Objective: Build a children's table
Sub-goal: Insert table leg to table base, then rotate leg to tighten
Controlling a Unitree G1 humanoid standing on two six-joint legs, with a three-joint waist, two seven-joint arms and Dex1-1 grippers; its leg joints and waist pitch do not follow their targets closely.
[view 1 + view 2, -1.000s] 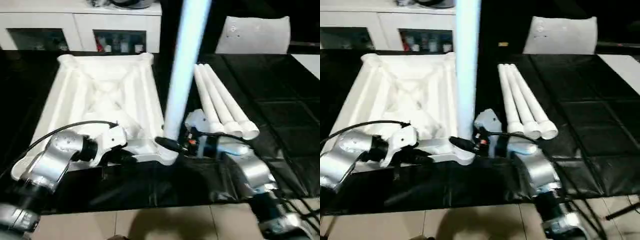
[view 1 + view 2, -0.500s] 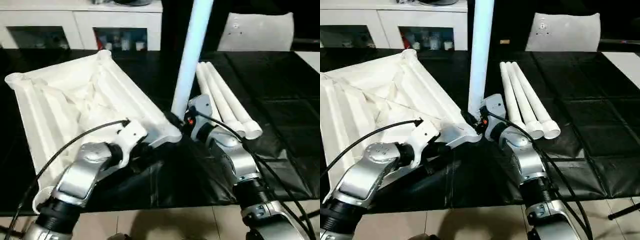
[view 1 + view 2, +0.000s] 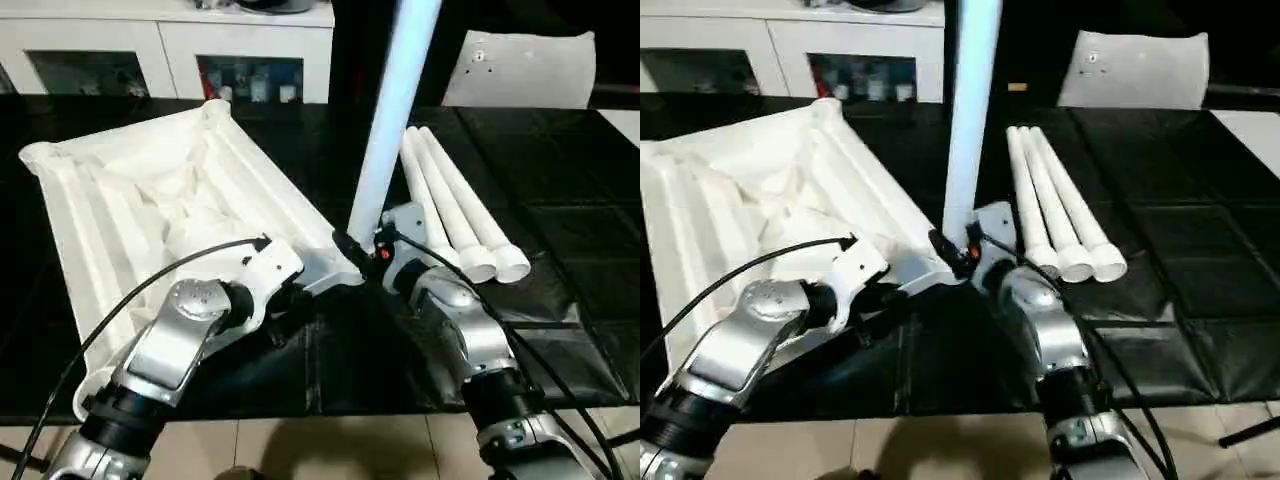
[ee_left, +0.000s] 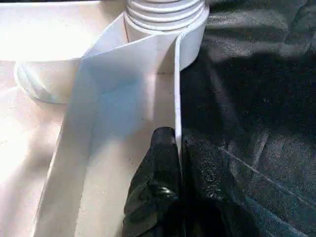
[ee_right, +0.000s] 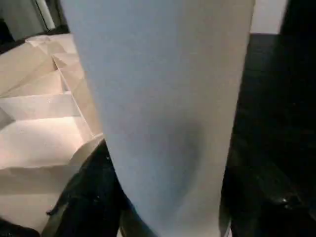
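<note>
The children's table's white tabletop (image 3: 150, 200) lies underside up and askew on the black table. One white leg (image 3: 385, 150) stands upright in its near right corner socket (image 3: 338, 272). My right gripper (image 3: 362, 248) is at the foot of that leg, which rises close in front of it (image 5: 163, 98). My left gripper (image 4: 170, 168) is shut on the tabletop's thin near wall (image 4: 175, 98), just short of the socket and the leg's threaded end (image 4: 165, 15). Three more legs (image 3: 450, 215) lie side by side to the right.
A white cabinet with glass doors (image 3: 160, 50) stands behind the table, and a white cushion (image 3: 520, 70) at the back right. A flat white board (image 3: 1252, 125) shows at the right edge. The table's near edge (image 3: 350, 405) runs just below my forearms.
Since a second ago the tabletop has swung round, its far end going left, with the leg upright in its corner. Over the last half second almost nothing moved.
</note>
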